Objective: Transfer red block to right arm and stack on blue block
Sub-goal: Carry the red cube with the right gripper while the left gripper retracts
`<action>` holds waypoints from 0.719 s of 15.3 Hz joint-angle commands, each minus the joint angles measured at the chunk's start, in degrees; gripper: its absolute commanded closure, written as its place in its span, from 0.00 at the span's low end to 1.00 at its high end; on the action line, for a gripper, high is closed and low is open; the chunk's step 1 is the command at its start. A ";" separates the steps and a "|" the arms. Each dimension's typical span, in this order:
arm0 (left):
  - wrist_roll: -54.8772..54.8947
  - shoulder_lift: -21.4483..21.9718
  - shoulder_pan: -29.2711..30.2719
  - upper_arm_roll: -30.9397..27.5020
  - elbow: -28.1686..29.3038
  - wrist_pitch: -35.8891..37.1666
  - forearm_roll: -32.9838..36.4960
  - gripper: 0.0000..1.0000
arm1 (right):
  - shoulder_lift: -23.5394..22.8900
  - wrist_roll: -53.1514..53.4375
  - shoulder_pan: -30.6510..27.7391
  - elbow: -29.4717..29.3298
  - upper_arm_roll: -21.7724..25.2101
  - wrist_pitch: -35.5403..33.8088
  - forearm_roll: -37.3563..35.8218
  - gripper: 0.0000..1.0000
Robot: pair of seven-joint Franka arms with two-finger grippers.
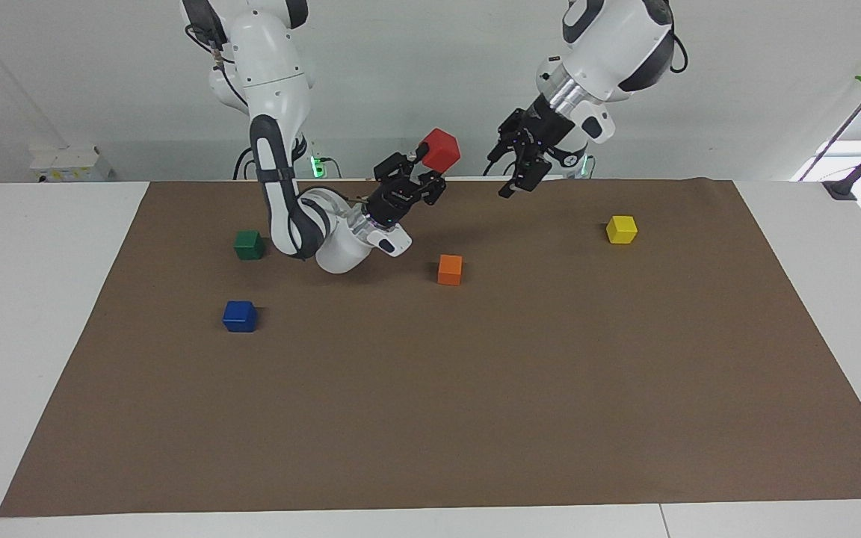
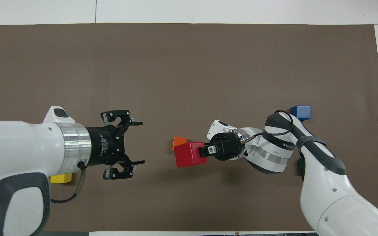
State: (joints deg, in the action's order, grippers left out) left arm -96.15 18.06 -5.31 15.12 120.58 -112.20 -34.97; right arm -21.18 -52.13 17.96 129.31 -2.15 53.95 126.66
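Note:
My right gripper (image 1: 430,167) (image 2: 198,151) is shut on the red block (image 1: 441,149) (image 2: 187,154) and holds it up in the air, over the mat beside the orange cube (image 1: 450,269). The left gripper (image 1: 516,173) (image 2: 136,143) hangs open and holds nothing, raised over the mat, apart from the red block. On the mat toward the right arm's end rests the blue block (image 1: 239,316) (image 2: 301,112), untouched.
A green cube (image 1: 249,244) lies nearer the robots than the blue block. A yellow cube (image 1: 621,229) (image 2: 61,178) sits toward the left arm's end, partly under the left arm in the overhead view. The brown mat (image 1: 475,388) covers the table.

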 commanded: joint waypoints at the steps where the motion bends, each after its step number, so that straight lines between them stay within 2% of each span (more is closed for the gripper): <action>1: 16.72 1.63 8.09 0.35 0.62 5.05 2.70 0.00 | 3.95 5.45 -3.71 -0.19 -0.05 3.17 -2.46 1.00; 3: 32.52 1.28 13.02 0.35 0.19 5.24 10.58 0.00 | 5.88 9.05 -6.96 -0.72 0.04 5.19 -5.53 1.00; 7: 62.42 0.75 17.00 0.44 -1.49 5.68 23.00 0.00 | 10.01 17.22 -13.90 -4.58 0.04 12.65 -16.51 1.00; 9: 70.54 -0.03 17.35 0.35 -3.32 8.30 26.60 0.00 | 13.34 23.88 -16.80 -7.13 0.04 18.44 -22.56 1.00; 11: 77.22 -3.97 17.00 0.35 -9.27 13.39 31.61 0.00 | 16.51 29.69 -18.30 -9.94 0.04 23.63 -28.37 1.00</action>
State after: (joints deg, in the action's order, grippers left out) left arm -26.13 17.82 11.34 14.82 117.96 -104.45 -8.28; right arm -8.82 -28.59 1.22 121.85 -1.59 72.21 103.89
